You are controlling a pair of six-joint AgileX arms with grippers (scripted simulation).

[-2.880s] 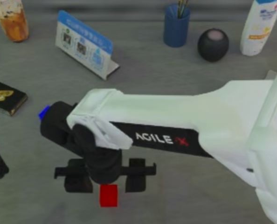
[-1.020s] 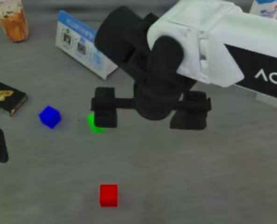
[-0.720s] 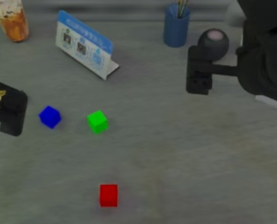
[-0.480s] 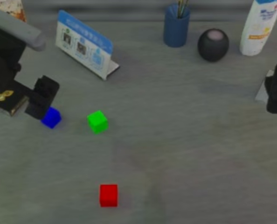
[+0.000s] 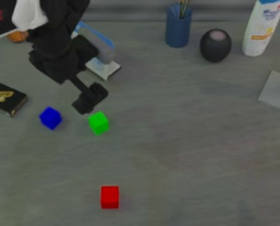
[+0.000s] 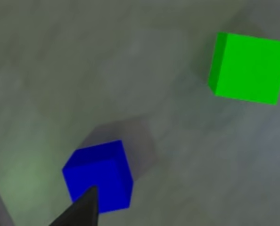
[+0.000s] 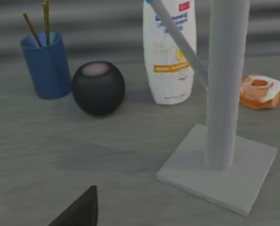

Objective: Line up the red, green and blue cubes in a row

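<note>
Fingers of left gripper (image 5: 89,97) hover between blue cube (image 5: 50,117) and green cube (image 5: 98,123).

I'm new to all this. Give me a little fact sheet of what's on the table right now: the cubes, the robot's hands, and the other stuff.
blue cube: left side of the table
green cube: just right of the blue one, apart from it
red cube: alone near the front edge
left hand: above the table, near the green cube
right hand: out of the top view
clutter: pen cup, dark ball, bottle
</note>
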